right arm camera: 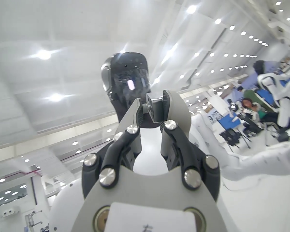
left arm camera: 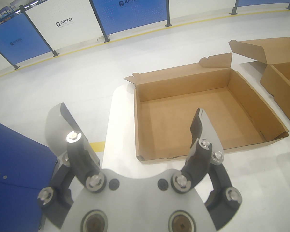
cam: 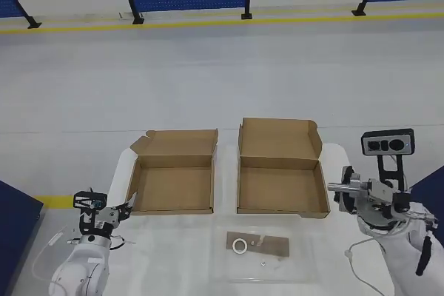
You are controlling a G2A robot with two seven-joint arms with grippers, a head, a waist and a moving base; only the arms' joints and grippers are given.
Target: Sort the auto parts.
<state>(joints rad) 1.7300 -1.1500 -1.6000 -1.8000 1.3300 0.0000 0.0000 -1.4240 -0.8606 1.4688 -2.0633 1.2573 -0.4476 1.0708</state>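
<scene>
The part [right arm camera: 155, 111], a small grey metal block with a stud, is clamped between the fingertips of the right claw [right arm camera: 151, 106]. It is held in the air just beside the outer wall of the right box [cam: 281, 189], with the claw tilted up toward the ceiling. More items are seen in a clear tray [cam: 300, 270] at the near edge of the table [cam: 170, 244]: a white ring [cam: 240, 246] on a brown card [cam: 274, 243], and a tiny bit [cam: 261, 261] close by. The left box [left arm camera: 195, 119] and right box are set side by side, lids folded back. The left claw [left arm camera: 131, 112] is spread wide with nothing held, near the left box's near corner.

Risks:
- The grip is taken at the very tips on a small hard block, so slip or twist is likely if the wrist is swung down fast.
- The stud end is pressed against one pad, so contact may be uneven.
- Box walls or raised lids could be clipped on the way in.
- The wrong box could be picked, since no sorting rule is marked.

Hard to make out:
- The part's faces under the pads are covered, so its type can't be told.
- The bit in the tray is too small to identify.
- The right box is cut off in the left wrist view.
</scene>
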